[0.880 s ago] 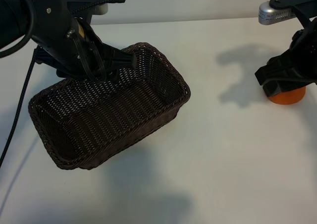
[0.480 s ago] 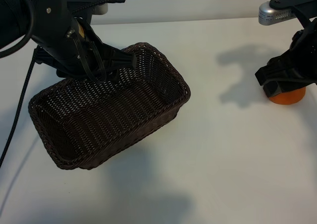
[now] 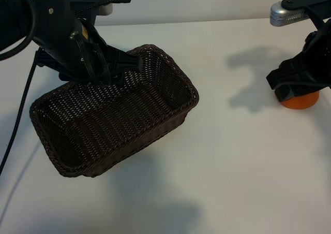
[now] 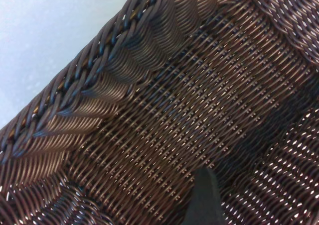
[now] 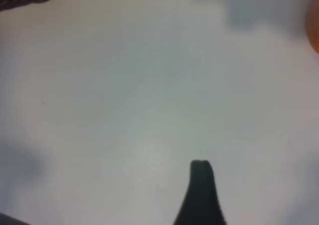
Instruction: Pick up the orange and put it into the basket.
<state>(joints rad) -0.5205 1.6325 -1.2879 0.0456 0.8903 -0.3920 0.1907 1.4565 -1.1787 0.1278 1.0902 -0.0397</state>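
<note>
Left hand (image 3: pixel 111 68) at the basket (image 3: pixel 155 115) rim, apparently clamped on it; right hand (image 3: pixel 297 89), fingers apart, over the orange (image 3: pixel 301 101) on the table (image 3: pixel 232 166).

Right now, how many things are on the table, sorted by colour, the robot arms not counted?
Dark brown: 1, the basket
Orange: 1, the orange
Total: 2
</note>
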